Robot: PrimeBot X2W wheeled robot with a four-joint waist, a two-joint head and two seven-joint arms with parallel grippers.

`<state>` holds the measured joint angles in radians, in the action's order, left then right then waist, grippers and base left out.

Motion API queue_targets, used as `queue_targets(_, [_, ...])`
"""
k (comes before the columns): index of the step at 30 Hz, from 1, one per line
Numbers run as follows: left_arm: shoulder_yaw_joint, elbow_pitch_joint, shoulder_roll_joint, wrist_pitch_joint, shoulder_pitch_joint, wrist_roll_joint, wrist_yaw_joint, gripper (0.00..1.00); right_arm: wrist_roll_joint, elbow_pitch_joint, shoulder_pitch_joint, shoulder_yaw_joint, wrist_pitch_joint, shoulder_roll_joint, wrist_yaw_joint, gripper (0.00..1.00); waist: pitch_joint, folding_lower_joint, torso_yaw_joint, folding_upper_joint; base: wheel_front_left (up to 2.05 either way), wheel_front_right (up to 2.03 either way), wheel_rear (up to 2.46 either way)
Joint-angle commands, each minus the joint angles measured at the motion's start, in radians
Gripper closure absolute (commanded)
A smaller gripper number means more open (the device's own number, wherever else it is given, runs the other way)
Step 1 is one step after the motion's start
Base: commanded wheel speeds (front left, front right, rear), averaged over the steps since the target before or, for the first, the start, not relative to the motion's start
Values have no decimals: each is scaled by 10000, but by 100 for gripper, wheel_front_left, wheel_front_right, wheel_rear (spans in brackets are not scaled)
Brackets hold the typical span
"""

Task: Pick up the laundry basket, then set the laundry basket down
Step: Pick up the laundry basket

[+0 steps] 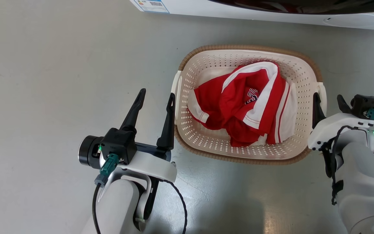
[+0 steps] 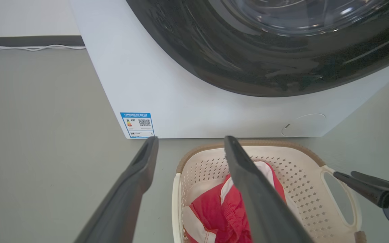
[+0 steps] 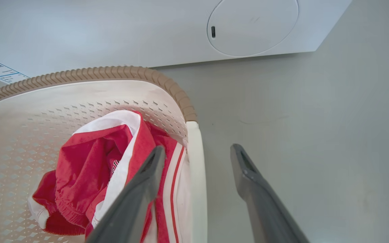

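Two sets of fingers stand wide open, holding nothing: left gripper (image 1: 158, 93) astride the left handle (image 1: 175, 85) of the laundry basket (image 1: 200, 136), right gripper (image 1: 327, 97) astride the right handle (image 1: 322, 89). The basket rests on the floor (image 1: 60, 65) before the washing machine (image 1: 271, 14), with a red-and-white garment (image 1: 248, 107) inside.

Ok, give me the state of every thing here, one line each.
laundry basket: upright on the floor, not lifted.
red and white garment: crumpled inside the basket.
left gripper: open, at the left handle, holding nothing.
right gripper: open, fingers astride the right handle, not clamped.
washing machine door: looks shut.
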<state>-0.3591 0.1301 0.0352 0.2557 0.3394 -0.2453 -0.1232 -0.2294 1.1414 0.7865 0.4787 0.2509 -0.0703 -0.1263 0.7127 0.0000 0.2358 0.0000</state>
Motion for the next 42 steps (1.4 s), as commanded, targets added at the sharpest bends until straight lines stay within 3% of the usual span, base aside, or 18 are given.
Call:
queue_targets(1, [321,-187,150,61,125,87,10,0,71,-198,0,-307,109,201,-44,0,-39,0,-47,0,0,0,0])
queue_targets(8, [442,-178,150,61,71,177,52,0,1037,-981,-164,-1432,109,201,-44,0,-335,0,-248,0,0,0,0])
queue_targets(19, [876,-152,150,61,-411,528,186,0,3611,-4255,-2088,-3996,109,201,-44,0,-1611,0,-1008,0,0,0,0])
queue_targets(26, [1243,-223,150,61,-861,715,241,0,4249,-5875,-3315,-4348,109,201,-44,0,-2406,0,-1401,0,0,0,0])
queue_targets(42, [1906,-830,150,61,-2829,761,197,0,4822,-8315,-5998,-4539,109,201,-44,0,-4777,0,-1908,0,0,0,0])
